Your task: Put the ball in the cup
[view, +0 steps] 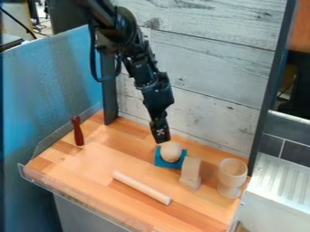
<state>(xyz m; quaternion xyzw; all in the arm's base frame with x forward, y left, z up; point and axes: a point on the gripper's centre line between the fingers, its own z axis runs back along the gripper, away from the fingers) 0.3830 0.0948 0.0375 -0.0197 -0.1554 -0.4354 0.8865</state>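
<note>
Rising behind the work area, a pale wall of boards (212, 59) is spanning the back between two dark posts (276, 77), while a blue panel (48, 95) is standing along the left side of the view. Below them, a wooden tabletop (91, 165) is stretching across the middle, and a clear rim (91, 202) is running along its front edge. Next in size, the black arm (136, 61) is coming down at a slant from the top of the view, with a cable looping beside it. A white ribbed surface (281, 181) is lying to the right of the tabletop. At the arm's lower end, the black gripper (162, 139) is pointing downward, hanging at the upper left of the ball (171, 152); whether it is clenching or hanging released, I cannot tell. Near the tabletop's right edge, the wooden cup (232, 171) is standing upright on its foot, its mouth facing up. A pale wooden rod (142, 187) is lying diagonally toward the front, well apart from the cup. Between the cup and the blue holder (169, 164), a light wooden block (191, 171) is standing on the tabletop, just beside the holder. Over at the left rear, a slim dark red piece (77, 131) is standing near the blue panel. Smallest of all, the ball is sitting in the blue holder, outside the cup.
</note>
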